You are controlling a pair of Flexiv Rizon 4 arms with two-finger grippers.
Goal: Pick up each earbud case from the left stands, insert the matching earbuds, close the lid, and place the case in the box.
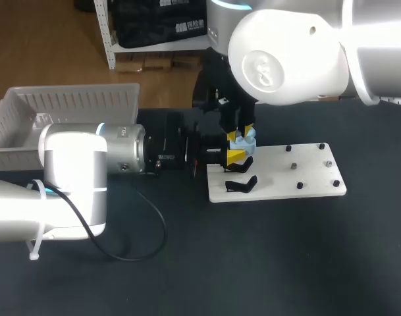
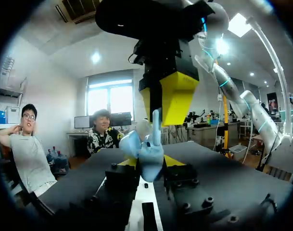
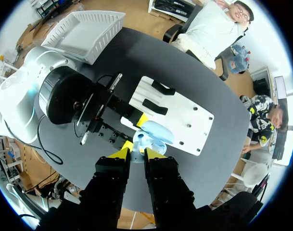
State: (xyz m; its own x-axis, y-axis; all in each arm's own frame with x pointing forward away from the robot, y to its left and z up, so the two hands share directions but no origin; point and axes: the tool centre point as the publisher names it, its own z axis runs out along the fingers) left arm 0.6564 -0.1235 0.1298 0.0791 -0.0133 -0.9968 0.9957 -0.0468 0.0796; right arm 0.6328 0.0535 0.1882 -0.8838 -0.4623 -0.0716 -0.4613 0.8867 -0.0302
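The left gripper [image 1: 233, 157] is pinching the light-blue earbud case [image 1: 248, 140] from both sides, open side facing up, its long axis seemingly running along that arm. The left arm is lying level. The right gripper [image 1: 239, 136] is hanging straight down at the case, and I cannot tell its grip. The white stand board [image 1: 299, 168] is lying beneath them, and the white basket [image 1: 68, 108] is standing behind the left arm.
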